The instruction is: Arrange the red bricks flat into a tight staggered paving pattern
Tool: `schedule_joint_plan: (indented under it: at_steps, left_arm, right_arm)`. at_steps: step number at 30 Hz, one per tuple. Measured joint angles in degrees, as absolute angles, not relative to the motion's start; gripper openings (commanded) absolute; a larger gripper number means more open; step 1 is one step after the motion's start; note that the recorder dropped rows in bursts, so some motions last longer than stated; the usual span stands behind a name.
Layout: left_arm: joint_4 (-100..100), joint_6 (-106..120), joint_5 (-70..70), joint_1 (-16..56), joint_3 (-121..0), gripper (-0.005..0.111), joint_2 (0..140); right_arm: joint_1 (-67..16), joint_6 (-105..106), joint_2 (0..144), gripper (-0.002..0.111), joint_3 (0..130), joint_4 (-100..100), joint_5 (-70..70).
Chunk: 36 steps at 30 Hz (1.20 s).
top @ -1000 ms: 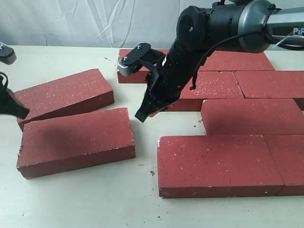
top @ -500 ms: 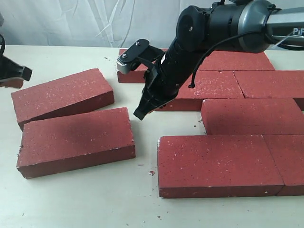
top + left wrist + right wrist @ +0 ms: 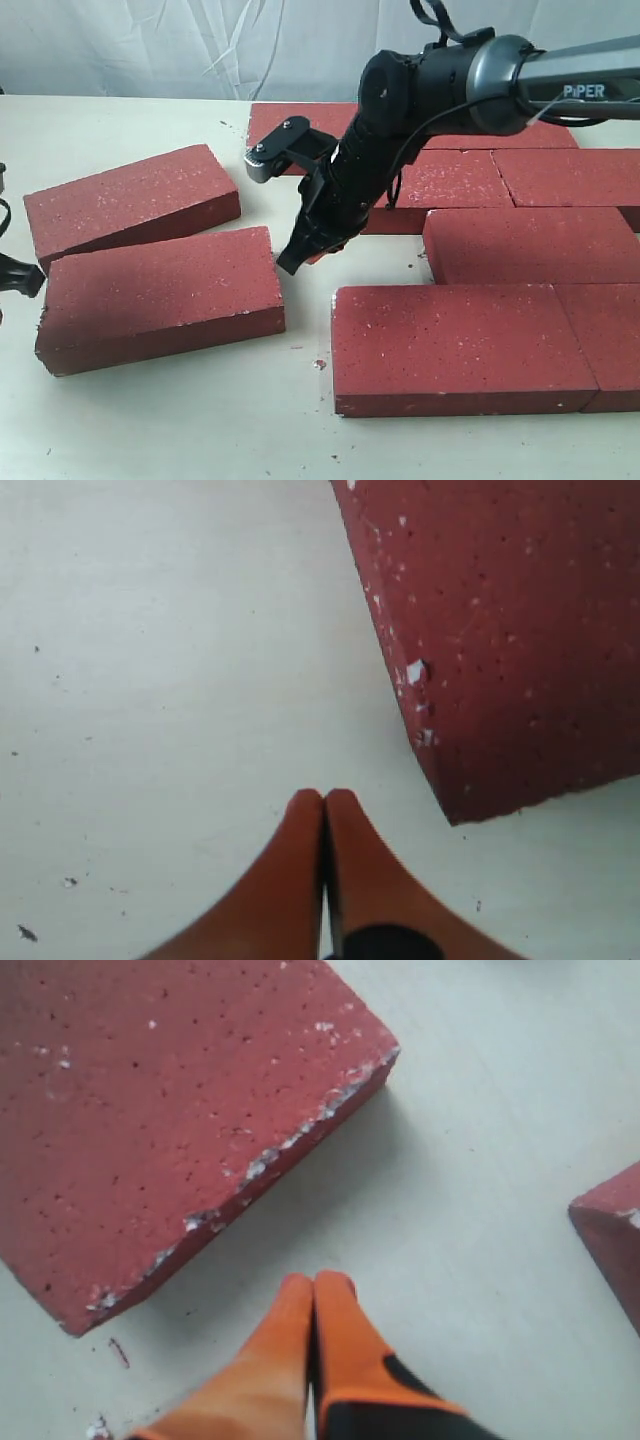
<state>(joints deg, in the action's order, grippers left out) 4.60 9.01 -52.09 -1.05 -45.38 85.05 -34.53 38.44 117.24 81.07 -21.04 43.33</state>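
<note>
The desk (image 3: 150, 430) carries all the red bricks (image 3: 520, 180). Most of them lie flat in staggered rows on its right side. Two more lie loose and askew on the left, well apart from the paving: a far loose brick (image 3: 130, 200) and a near loose brick (image 3: 160, 300), close together and perhaps touching at their left ends.

We judge these slabs heavy, rigid and rough-faced, so they will drag on the desk rather than glide, and they look too broad to pinch across. Shoving is likely the better way: press low against an end face or a long side, near its middle, so that the brick slides without turning. The pale chipped edges look crumbly, so we would keep off the corners.

The right hand (image 3: 298, 255) hangs just beside the right end of the near loose brick, its orange fingers (image 3: 300, 1310) pressed together over bare desk and holding nothing. The left hand (image 3: 323, 800) sits at that brick's left corner, also closed and empty.

A few red crumbs (image 3: 318, 364) lie before the front row.
</note>
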Motion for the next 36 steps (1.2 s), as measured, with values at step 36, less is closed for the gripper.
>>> schedule_joint_plan:
  at_steps: [36]
  left_arm:
    - [24.1,27.0,-43.5,-1.1,-45.3,0.000,94.9]
  right_arm:
    - [-37.2,35.1,122.8,-0.001,81.7,-7.3,40.9]
